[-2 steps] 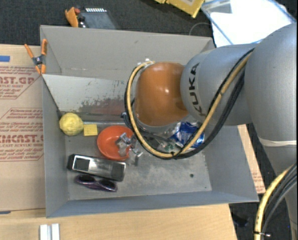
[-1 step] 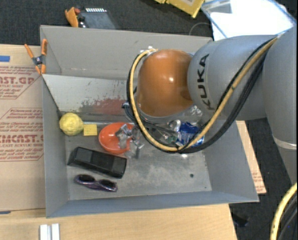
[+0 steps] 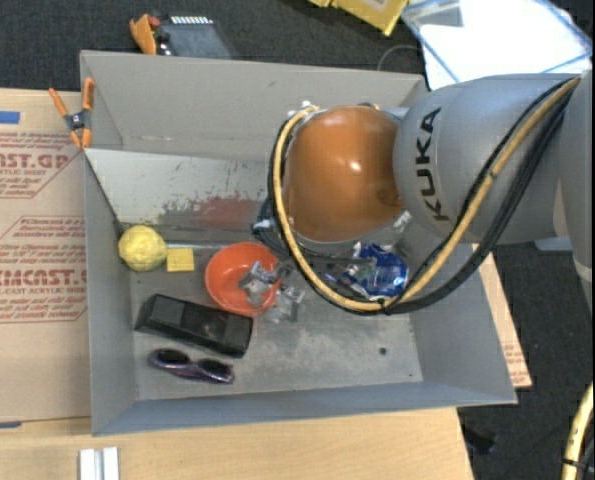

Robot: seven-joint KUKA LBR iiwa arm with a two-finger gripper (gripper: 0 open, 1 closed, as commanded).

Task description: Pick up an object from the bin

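Observation:
My gripper [image 3: 271,291] reaches down from under the orange dome to the right rim of an orange bowl [image 3: 227,273], which lies in the middle of the bin floor. Its metal tip overlaps the bowl's right edge, part inside and part just outside. A black rectangular box [image 3: 192,325] lies just below and left of the bowl. A blue and white crumpled thing [image 3: 381,271] lies to the right of the gripper, partly hidden under the arm.
A yellow ball [image 3: 142,248] and a small yellow block [image 3: 180,259] sit by the left wall. Purple sunglasses [image 3: 191,367] lie near the front left corner. The arm and its cables cover the bin's right and back.

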